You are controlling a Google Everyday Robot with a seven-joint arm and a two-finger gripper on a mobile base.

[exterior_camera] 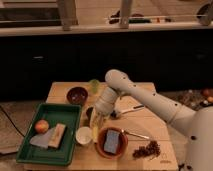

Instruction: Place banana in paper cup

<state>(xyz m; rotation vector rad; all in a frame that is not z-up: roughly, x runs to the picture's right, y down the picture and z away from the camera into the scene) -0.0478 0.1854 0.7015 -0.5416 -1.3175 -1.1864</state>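
Observation:
The banana is a pale yellow strip running from just below my gripper down between the paper cup and the orange-brown bowl. The paper cup is small, white and upright, directly left of the banana's lower end. My gripper hangs from the white arm over the middle of the table, right at the banana's upper end and above and to the right of the cup. The gripper covers the top of the banana.
A green tray at left holds an orange-red fruit and a brown block. A dark brown bowl and a yellow-green cup stand at the back. The orange-brown bowl holds a blue item. Grapes and utensils lie at right.

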